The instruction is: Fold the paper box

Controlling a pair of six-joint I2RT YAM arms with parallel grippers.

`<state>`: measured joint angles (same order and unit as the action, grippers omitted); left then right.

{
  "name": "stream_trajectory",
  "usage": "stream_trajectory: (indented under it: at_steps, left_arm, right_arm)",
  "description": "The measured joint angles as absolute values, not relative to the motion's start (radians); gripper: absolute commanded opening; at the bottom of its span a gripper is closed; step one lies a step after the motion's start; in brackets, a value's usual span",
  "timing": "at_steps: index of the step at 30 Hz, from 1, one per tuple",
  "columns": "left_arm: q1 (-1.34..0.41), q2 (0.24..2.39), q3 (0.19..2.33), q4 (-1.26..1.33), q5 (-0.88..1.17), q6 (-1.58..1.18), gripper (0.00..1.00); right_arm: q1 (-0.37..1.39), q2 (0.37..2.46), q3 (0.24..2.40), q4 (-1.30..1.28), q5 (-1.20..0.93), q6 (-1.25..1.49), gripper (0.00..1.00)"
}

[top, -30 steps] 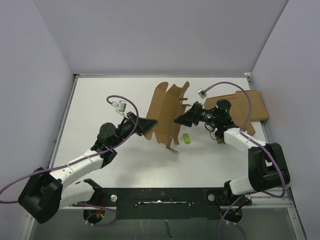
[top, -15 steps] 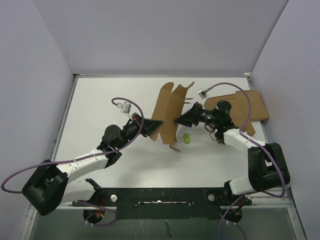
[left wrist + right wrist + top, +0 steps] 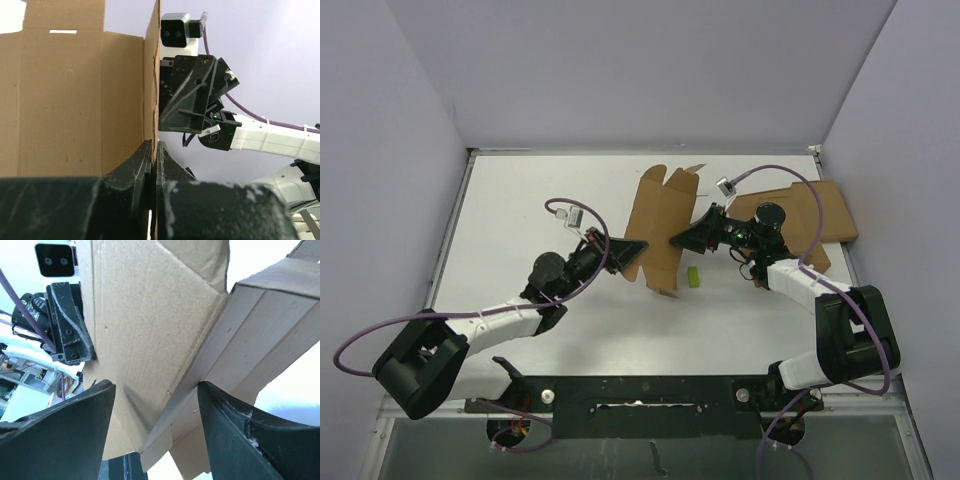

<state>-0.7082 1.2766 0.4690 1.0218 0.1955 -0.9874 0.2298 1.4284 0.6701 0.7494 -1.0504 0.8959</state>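
- Standing up in the middle of the surface (image 3: 520, 200), the paper box (image 3: 658, 228) looks only half made; its walls are bent up, but the top flaps stick out loose
- the left gripper (image 3: 618, 251) has its fingers (image 3: 135, 165) shut tight on one wall edge; the right gripper (image 3: 676, 238) has its fingers (image 3: 75, 425) open around a folded corner
- there is lots of bare room on the left; a small green block (image 3: 693, 277) lies just beside the box; a flat cardboard slab (image 3: 825, 212) lies near on the right

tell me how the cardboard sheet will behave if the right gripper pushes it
The paper box is thin sheet with scored creases, so it would probably hinge along those folds rather than stay stiff. Pinched at one edge only by the left gripper, it would likely swing about that grip. It looks light, so the open right gripper should shift it easily.
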Motion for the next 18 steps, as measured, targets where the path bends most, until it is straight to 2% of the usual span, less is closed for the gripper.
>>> stream_trajectory:
  at_steps: [5,15,17,18]
  left_arm:
    - [-0.708,1.276,0.447,1.020,0.163,-0.984,0.00]
    - [-0.708,1.276,0.442,0.936,0.119,-0.947,0.00]
    - [-0.708,1.276,0.442,0.912,0.112,-0.936,0.00]
    - [-0.708,1.276,0.442,0.904,0.111,-0.933,0.04]
  right_arm:
    - [0.228,1.429,0.670,0.763,-1.058,0.904,0.42]
    - [0.228,1.428,0.672,0.708,-1.080,0.888,0.02]
    - [0.228,1.428,0.678,0.683,-1.093,0.881,0.00]
    - [0.228,1.428,0.680,0.673,-1.096,0.878,0.00]
